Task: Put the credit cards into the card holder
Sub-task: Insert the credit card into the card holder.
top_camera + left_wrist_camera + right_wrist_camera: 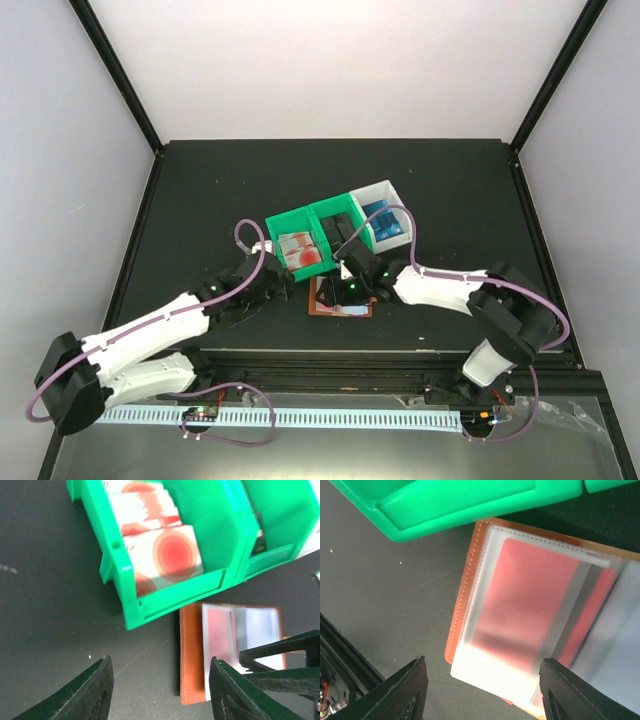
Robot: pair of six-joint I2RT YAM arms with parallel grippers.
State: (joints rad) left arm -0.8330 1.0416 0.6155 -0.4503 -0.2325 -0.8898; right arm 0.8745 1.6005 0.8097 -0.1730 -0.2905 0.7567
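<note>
The card holder [340,298] lies open and flat on the dark table, just in front of the bins. Its brown leather edge [192,650] [464,595] frames clear pockets, and a red card [535,595] sits inside one pocket. More red-and-white credit cards [300,250] [165,555] stand in the left green bin, black ones [343,228] in the middle bin, blue ones [383,222] in the white bin. My left gripper [278,285] [160,680] hangs open just left of the holder, holding nothing. Over the holder's near corner, my right gripper [350,285] [484,680] is open and empty.
Two joined green bins [290,218] [170,592] [445,505] and a white bin [395,192] stand in a row behind the holder. The right gripper's dark fingers [280,655] reach into the left wrist view. A black rail [400,365] runs along the table's near edge.
</note>
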